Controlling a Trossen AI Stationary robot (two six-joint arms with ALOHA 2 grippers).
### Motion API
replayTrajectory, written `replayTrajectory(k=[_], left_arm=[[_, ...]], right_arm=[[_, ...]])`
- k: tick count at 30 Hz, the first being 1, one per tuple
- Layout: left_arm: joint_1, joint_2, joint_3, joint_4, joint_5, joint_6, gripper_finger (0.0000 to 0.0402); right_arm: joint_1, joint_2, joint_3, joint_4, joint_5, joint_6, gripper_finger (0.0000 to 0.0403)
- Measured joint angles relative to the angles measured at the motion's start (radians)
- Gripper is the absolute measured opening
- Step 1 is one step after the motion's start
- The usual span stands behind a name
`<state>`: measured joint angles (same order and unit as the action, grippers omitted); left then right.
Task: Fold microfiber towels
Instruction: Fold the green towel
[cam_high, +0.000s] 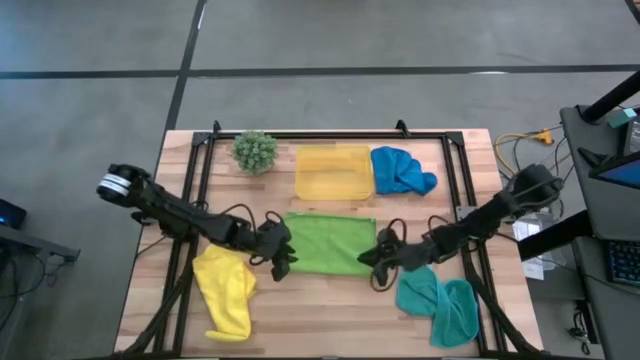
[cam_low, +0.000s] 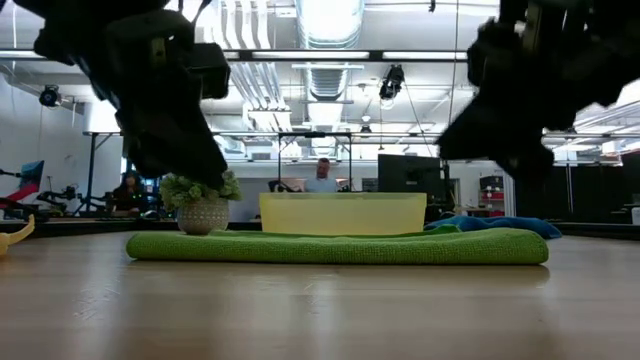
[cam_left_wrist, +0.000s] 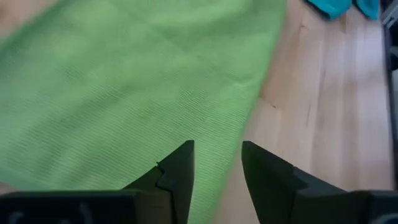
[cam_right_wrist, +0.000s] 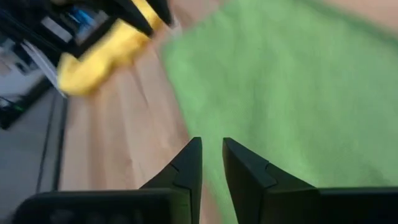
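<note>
Wooden table (cam_high: 330, 290), open lab space behind. Lime green towel (cam_high: 328, 243) mid-table, flat, apparently folded once; long axis runs left-right, parallel to yellow tray (cam_high: 334, 172) just beyond it. Left gripper (cam_high: 281, 256) at towel's left near corner, right gripper (cam_high: 379, 264) at its right near corner; likely staged to pinch both corners for next fold. Both fingers parted with a narrow gap, nothing held. Yellow towel (cam_high: 227, 290) left of green, teal towel (cam_high: 440, 303) right, blue towel (cam_high: 401, 170) beside tray, all crumpled.

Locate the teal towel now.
High view: teal towel lies crumpled at the table's near right corner, just nearer than the right gripper, right of the green towel.
</note>
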<state>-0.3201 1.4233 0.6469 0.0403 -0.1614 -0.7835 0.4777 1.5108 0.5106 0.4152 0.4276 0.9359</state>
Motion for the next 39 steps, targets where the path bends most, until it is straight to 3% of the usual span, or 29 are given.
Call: replayTrajectory(k=[11,16,21,25,28,32,35,39], left_arm=[[-0.057,0.110,-0.001,0.001,0.027,-0.100,0.0096],[-0.057,0.127,0.000,0.003,0.037,-0.101,0.0095],[-0.057,0.048,0.008,0.005,0.036,-0.073,0.0095],[-0.043,-0.004,0.025,0.009,0.042,-0.002,0.0095],[0.004,0.004,0.044,0.002,0.100,0.069,0.0095],[0.098,0.086,0.121,0.026,0.192,0.232,0.0095],[0.176,0.182,0.216,0.044,0.253,0.344,0.0095],[0.245,0.260,0.303,-0.174,0.170,0.398,0.0095]], right_arm=[[0.000,0.160,0.023,-0.077,-0.087,0.163,0.0039],[0.000,0.139,0.023,-0.117,-0.147,0.145,0.0038],[0.000,0.019,0.028,-0.129,-0.135,0.102,0.0038],[0.022,-0.084,0.049,-0.175,-0.072,0.066,0.0038],[0.059,-0.156,0.069,-0.247,0.037,0.054,0.0038],[0.118,-0.236,0.082,-0.294,0.202,0.023,0.0038],[0.150,-0.281,0.087,-0.308,0.245,0.003,0.0038],[0.177,-0.308,0.087,-0.308,0.247,0.010,0.0038]])
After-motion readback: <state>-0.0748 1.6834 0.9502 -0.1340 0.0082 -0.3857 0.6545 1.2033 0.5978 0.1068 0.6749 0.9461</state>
